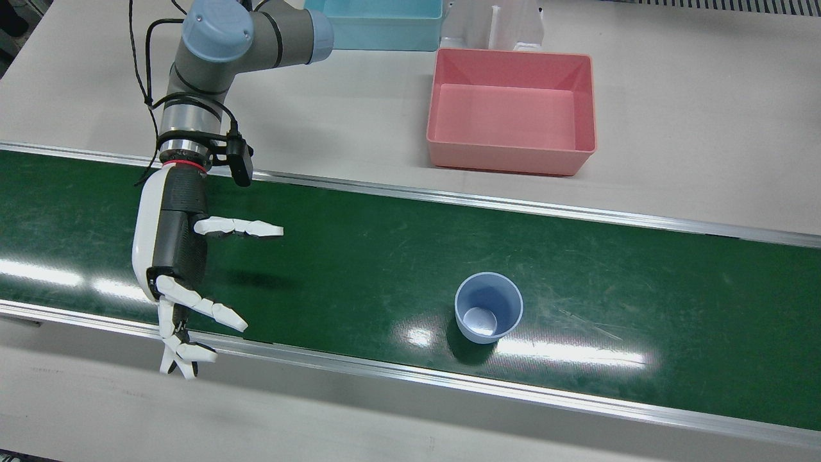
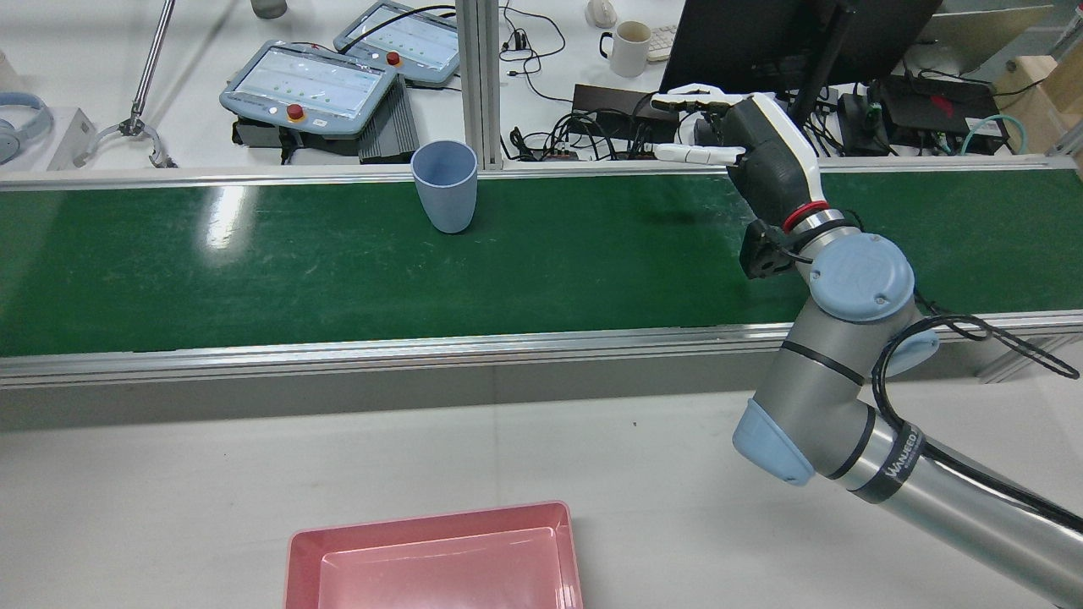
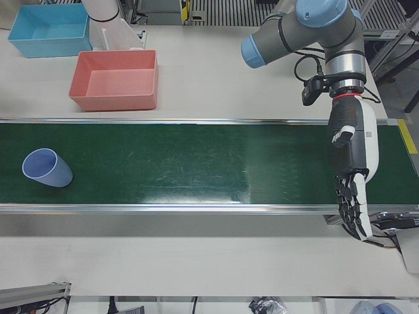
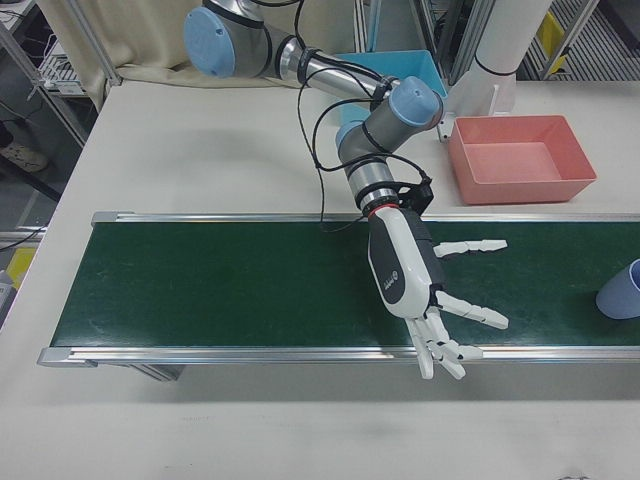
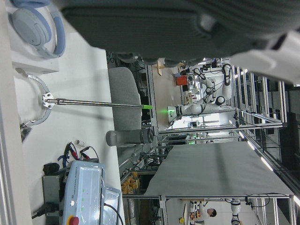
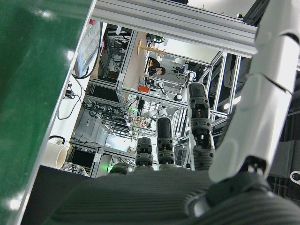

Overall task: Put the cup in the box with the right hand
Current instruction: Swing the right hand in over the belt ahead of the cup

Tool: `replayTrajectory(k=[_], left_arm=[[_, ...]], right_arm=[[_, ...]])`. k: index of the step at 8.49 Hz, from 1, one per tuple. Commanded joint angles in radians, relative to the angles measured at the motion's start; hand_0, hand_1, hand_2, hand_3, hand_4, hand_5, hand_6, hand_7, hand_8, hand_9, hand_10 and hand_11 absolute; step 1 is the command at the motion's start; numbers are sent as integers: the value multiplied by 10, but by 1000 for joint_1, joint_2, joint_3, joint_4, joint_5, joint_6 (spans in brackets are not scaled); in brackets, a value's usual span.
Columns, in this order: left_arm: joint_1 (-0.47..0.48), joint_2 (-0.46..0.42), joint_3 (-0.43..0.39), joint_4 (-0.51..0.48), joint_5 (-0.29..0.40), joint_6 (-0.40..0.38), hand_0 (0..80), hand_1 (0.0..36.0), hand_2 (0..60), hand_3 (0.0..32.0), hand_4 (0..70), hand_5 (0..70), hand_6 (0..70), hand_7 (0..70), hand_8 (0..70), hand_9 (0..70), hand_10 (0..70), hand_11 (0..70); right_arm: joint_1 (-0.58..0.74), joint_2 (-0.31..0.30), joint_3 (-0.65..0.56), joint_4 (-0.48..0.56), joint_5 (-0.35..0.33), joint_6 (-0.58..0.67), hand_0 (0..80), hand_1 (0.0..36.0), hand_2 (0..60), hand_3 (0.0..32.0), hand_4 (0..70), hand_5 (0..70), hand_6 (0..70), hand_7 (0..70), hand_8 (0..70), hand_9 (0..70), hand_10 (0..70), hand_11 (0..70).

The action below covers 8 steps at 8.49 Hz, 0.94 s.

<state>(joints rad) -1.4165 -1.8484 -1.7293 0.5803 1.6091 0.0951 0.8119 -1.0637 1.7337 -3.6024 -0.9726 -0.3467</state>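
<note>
The right hand (image 1: 176,256) hangs over the green belt (image 1: 359,256) with its fingers (image 1: 240,227) spread wide, and it holds nothing. The cup (image 1: 489,307) stands upright on the same belt, well apart from the hand, close to the edge of the belt that is far from the robot. So the job right now looks like going over to the cup. To do it well, the hand should slide along above the belt until the cup sits between the thumb and the other fingers. The fingers should stay wide until then, so they do not knock the cup over. Then they can close gently around the side of the cup, not the rim. Past the belt, on the pale table (image 1: 693,115), waits the pink box (image 1: 511,154), and it is empty. There is one cup, one pink box and one blue box (image 1: 378,32) behind it. Only one hand shows clearly. The left hand's fingers are open, though its own camera shows just a dark blur of it.
</note>
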Motion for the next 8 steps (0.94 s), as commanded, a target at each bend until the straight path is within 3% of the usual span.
replayTrajectory(k=[1,3,4,6,8], left_arm=[[1,0,-1,3,0,0,0,0,0,0,0,0,0,0,0,0,0,0],[1,0,-1,1,0,0,0,0,0,0,0,0,0,0,0,0,0,0],[1,0,-3,1,0,0,0,0,0,0,0,0,0,0,0,0,0,0],[-1,0,-3,1,0,0,0,0,0,0,0,0,0,0,0,0,0,0],[1,0,-1,1,0,0,0,0,0,0,0,0,0,0,0,0,0,0]], right_arm=[[-7,102,-117,4,-3,-15,479,119,61,10,342,26,67,398,70,134,0,0],[-7,125,-111,4,-3,-58,422,64,53,48,310,9,55,368,59,119,0,0],[-11,126,-100,4,-3,-74,412,56,52,40,322,6,56,373,59,121,0,0],[-58,113,-100,5,-2,-80,455,88,70,40,310,16,58,371,62,124,0,0],[-66,126,-92,10,-2,-101,435,77,64,64,269,15,51,345,59,117,0,0]])
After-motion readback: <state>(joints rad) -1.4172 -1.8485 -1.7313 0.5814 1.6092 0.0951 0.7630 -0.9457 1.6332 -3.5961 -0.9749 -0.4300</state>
